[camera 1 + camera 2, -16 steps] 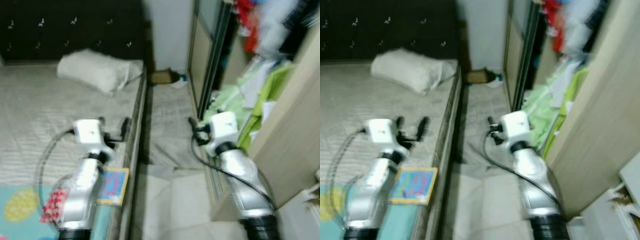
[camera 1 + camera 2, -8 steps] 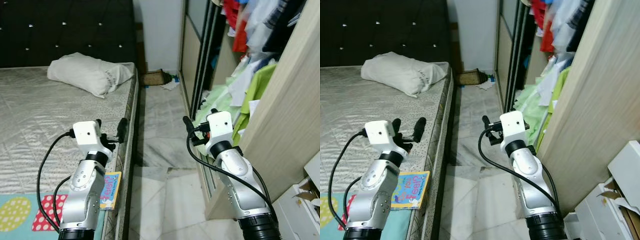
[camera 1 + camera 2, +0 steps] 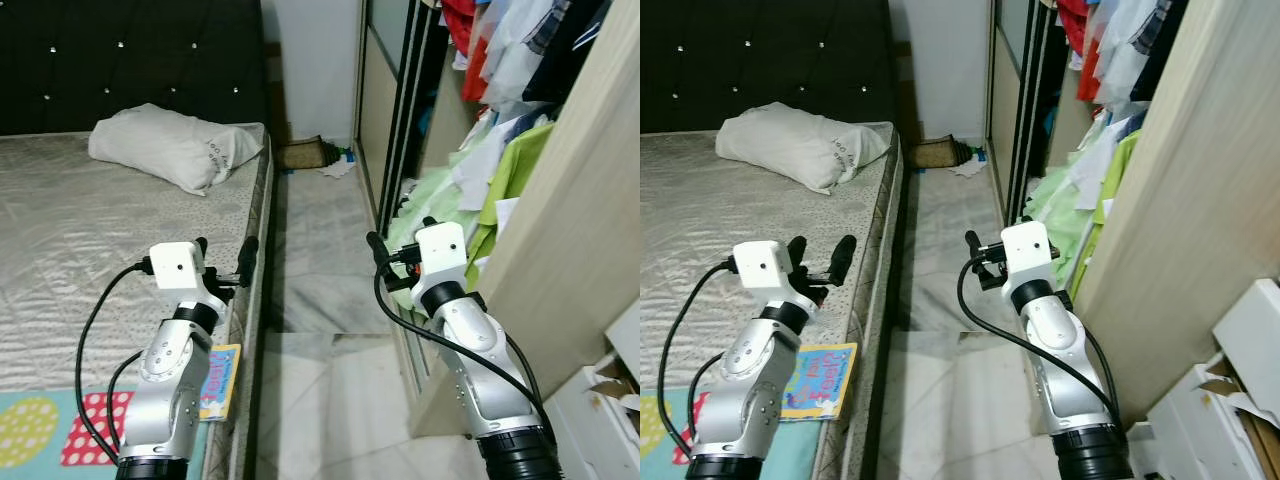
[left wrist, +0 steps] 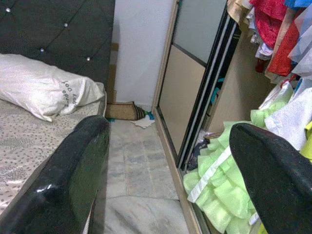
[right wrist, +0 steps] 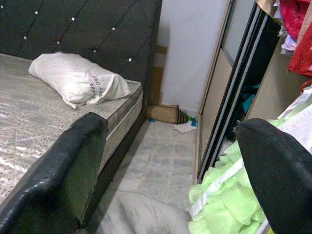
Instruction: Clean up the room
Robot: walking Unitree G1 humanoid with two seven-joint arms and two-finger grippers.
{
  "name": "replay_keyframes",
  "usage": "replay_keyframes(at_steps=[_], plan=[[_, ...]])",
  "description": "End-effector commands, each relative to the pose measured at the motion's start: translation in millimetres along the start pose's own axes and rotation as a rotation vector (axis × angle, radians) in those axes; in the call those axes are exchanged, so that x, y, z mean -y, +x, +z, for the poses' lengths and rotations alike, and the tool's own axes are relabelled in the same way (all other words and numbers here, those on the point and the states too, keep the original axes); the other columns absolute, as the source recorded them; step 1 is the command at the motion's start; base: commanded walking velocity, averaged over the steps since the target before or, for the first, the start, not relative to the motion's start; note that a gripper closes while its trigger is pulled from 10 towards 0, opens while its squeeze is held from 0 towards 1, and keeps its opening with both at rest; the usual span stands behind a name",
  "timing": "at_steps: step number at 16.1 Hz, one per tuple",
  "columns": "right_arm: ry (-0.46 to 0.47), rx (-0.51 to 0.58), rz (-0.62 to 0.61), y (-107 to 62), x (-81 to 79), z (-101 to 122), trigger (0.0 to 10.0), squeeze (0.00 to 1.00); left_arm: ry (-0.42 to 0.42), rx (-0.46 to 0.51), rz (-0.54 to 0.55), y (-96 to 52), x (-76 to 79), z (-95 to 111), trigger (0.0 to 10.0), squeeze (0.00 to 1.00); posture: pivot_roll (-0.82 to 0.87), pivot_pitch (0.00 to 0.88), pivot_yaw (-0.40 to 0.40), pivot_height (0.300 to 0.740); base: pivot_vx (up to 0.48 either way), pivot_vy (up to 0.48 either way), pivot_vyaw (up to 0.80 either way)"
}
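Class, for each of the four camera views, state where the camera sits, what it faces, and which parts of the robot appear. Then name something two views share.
Left eye view: on the head, looking down at bed, floor aisle and wardrobe; both silver arms show.
Right eye view: same stereo head camera, same scene and arms.
Left wrist view: on the left wrist, facing along the aisle; the left gripper has open fingers.
Right wrist view: on the right wrist, facing likewise; the right gripper has open fingers.
Shared: the white pillow and green clothes.
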State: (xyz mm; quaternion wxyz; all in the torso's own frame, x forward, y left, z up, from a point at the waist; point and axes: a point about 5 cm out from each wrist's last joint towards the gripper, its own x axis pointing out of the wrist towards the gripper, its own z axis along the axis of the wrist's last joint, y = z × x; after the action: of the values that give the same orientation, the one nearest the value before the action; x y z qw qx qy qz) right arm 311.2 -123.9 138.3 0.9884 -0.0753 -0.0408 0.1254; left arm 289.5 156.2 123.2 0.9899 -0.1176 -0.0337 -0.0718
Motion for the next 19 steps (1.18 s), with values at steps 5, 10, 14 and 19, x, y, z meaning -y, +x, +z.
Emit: replay_keyframes(at_steps=[5,10,14,19], plan=[[-0.002,0.007,-0.002,1.2,2.4,2.9,10.0,0.0,0.004,0.007,-0.026,1.2,3.8,3.7,10.0,0.0,-0.03,0.0,0.016,0.74,0.0,-0.302,0.0],[-0.003,0.007,0.002,1.1,2.5,2.7,10.0,0.0,-0.013,0.016,-0.007,0.6,1.9,4.3,10.0,0.0,-0.03,0.0,0.014,0.74,0.0,-0.061,0.0],[0.001,0.009,0.006,1.3,2.0,2.7,10.0,0.0,-0.013,0.013,-0.013,0.9,2.5,4.1,10.0,0.0,-0.03,0.0,0.012,0.74,0.0,0.0,0.0],[-0.019,0.019,0.013,0.6,0.5,3.2,10.0,0.0,-0.006,0.014,-0.022,1.1,3.9,3.9,10.0,0.0,-0.03,0.0,0.016,0.74,0.0,0.0,0.43]])
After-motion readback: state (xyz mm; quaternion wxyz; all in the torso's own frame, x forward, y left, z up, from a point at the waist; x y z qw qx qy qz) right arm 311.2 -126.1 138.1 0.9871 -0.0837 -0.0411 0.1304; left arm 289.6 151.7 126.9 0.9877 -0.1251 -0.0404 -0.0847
